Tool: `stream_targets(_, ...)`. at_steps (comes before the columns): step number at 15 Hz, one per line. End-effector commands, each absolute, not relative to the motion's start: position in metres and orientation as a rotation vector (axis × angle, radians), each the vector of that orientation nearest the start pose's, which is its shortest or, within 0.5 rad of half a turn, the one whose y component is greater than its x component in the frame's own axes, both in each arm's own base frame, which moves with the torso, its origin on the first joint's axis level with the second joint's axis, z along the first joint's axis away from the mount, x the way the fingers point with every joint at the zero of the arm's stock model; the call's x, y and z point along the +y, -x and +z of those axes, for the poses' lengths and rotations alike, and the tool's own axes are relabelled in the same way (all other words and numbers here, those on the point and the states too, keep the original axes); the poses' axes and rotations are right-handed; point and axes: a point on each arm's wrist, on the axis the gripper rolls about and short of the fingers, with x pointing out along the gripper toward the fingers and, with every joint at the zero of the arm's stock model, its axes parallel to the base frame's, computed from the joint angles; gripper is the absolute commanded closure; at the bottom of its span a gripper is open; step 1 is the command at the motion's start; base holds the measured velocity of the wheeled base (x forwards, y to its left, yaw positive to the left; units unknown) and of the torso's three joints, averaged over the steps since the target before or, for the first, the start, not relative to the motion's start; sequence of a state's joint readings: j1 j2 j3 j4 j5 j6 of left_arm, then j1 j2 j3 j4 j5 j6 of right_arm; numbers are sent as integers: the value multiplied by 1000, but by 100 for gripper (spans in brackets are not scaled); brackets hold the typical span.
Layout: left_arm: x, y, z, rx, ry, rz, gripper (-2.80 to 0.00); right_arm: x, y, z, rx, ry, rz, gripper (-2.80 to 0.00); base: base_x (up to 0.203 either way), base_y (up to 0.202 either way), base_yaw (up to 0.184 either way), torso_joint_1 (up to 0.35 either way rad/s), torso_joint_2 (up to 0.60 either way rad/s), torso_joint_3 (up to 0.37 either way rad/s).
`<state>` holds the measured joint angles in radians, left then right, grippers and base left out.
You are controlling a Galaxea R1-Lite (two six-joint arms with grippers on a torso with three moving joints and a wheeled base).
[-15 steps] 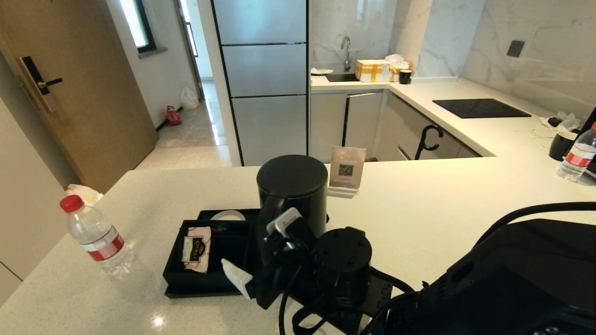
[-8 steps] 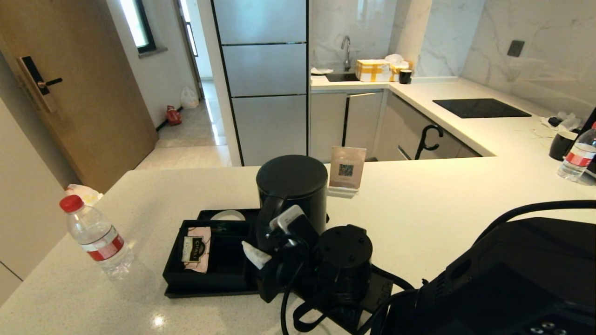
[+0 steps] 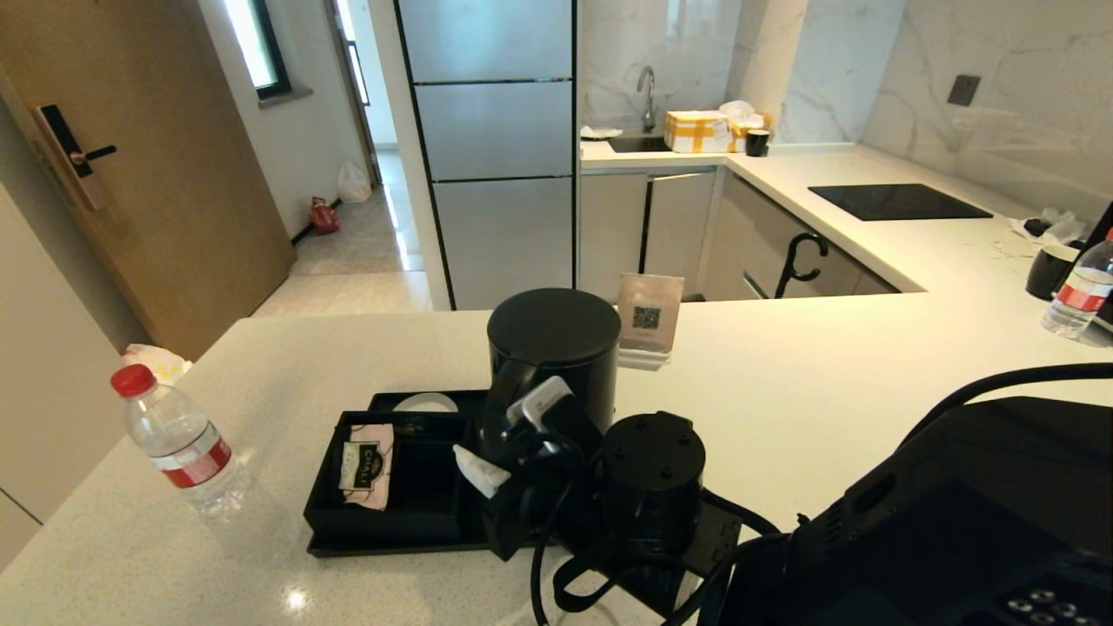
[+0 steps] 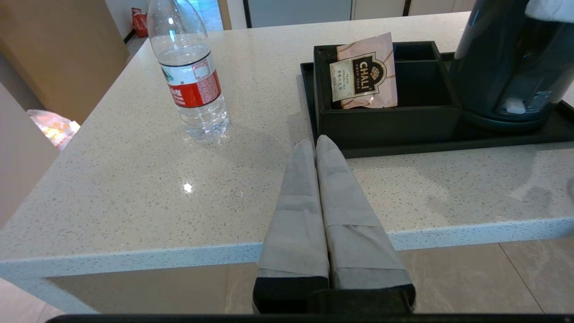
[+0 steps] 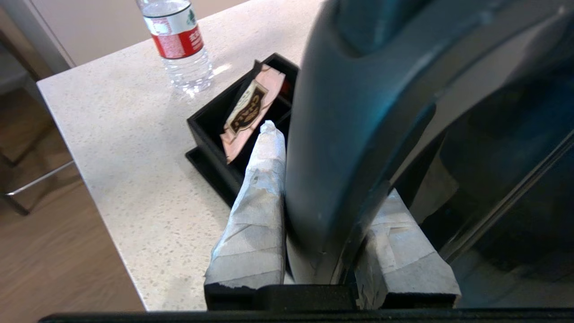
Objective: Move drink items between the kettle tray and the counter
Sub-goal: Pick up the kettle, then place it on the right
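Observation:
The tall black kettle (image 3: 552, 348) stands at the right end of the black kettle tray (image 3: 391, 546) on the pale counter (image 3: 783, 391). My right gripper (image 3: 500, 456) is shut on the kettle's side handle (image 5: 358, 112), one taped finger (image 5: 262, 179) on each side of it. The clear water bottle (image 3: 178, 443) with a red cap stands on the counter left of the tray. My left gripper (image 4: 316, 141) is shut and empty, hovering over the counter's near edge just short of the tray rim (image 4: 403, 150). It is out of the head view.
A pink tea sachet (image 3: 367, 463) leans in the tray's compartment box (image 4: 385, 125). A QR-code sign (image 3: 648, 317) stands just behind the kettle. At far right are a second bottle (image 3: 1078, 291), a black mug (image 3: 1048, 269) and the cooktop (image 3: 896, 202).
My right gripper's outer finger swung in and shut on the kettle handle. The kettle and gripper then shifted slightly to the right. The bottle and tray have not moved.

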<state>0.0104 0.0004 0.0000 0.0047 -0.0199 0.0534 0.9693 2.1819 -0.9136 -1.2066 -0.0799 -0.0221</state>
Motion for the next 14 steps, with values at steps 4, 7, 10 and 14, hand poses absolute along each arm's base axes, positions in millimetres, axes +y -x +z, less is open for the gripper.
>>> stream_targets(4, -1, 23, 75, 4, -54, -9, 0, 300, -233, 150, -105, 14, 794, 0, 0, 0, 0, 0, 0, 0)
stream_targets(7, -1, 23, 75, 4, -54, -9, 0, 284, -237, 173, -168, -3, 751, 0, 0, 0, 0, 0, 0, 0)
stream_targets(10, -1, 23, 75, 3, -54, -9, 0, 271, -245, 184, -201, 11, 699, 0, 0, 0, 0, 0, 0, 0)
stream_targets(14, -1, 23, 75, 4, -55, -9, 0, 247, -280, 185, -205, 67, 488, 0, 0, 0, 0, 0, 0, 0)
